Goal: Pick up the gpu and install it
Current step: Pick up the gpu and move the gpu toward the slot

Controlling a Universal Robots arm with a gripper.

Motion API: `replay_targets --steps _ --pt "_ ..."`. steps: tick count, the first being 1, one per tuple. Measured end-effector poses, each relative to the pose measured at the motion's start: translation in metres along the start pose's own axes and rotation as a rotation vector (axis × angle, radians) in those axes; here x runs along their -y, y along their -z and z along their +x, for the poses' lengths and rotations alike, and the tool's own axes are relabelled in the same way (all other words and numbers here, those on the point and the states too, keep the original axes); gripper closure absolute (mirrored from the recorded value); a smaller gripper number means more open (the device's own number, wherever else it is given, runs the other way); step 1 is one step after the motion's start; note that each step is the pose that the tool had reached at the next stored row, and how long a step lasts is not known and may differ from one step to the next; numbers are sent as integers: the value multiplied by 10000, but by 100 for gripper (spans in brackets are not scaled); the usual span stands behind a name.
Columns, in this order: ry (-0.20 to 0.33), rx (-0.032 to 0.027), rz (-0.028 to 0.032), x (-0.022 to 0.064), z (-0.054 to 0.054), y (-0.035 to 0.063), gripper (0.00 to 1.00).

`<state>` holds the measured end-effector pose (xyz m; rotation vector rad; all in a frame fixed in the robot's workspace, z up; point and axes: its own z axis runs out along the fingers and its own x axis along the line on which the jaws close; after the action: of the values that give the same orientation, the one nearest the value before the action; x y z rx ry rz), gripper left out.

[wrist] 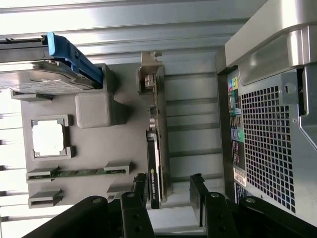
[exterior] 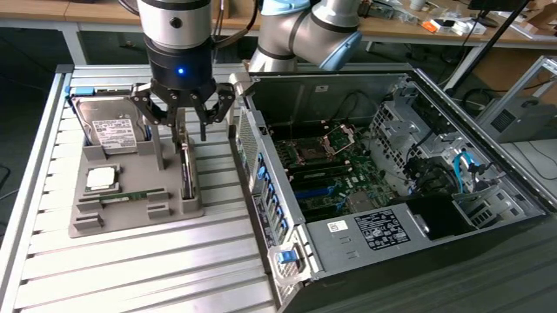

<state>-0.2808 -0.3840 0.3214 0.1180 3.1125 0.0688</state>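
The gpu stands edge-on as a narrow dark strip in a slot of the grey holder, on the side nearest the computer case. My gripper hangs just above the card's far end, open and holding nothing. In the wrist view the gpu runs up to the gripper. Its end lies between the two black fingers, close to one and apart from the other.
The holder also carries a silver hard drive with a blue bracket, a processor chip and a green memory stick. The open computer case lies on the exterior view's right, motherboard exposed. Its perforated wall is near the card.
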Motion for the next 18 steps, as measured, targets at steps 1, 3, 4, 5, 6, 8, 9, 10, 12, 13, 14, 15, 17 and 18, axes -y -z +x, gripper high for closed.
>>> replay_targets --steps 1,3,4,5,6,8,9,10,12,13,14,15,17,18 --pt "0 1 -1 -6 1 -9 52" --pt "1 1 0 -19 2 -26 52" --pt "0 0 -1 -25 3 -34 52" --pt "0 1 -1 -31 3 -44 52" --pt "0 1 -1 -35 4 -52 52" --pt "0 0 0 -45 5 -69 52" --pt "0 0 0 -50 6 -78 52" --pt "0 1 0 -54 7 -86 52" --pt "0 -1 1 -62 8 -102 52" --pt "0 -1 1 -66 8 -112 52" --pt "0 0 1 -69 9 -122 52" --pt "0 0 0 -75 10 -134 52" --pt "0 2 -2 -87 12 -167 52" --pt "0 1 -1 -90 12 -181 52"
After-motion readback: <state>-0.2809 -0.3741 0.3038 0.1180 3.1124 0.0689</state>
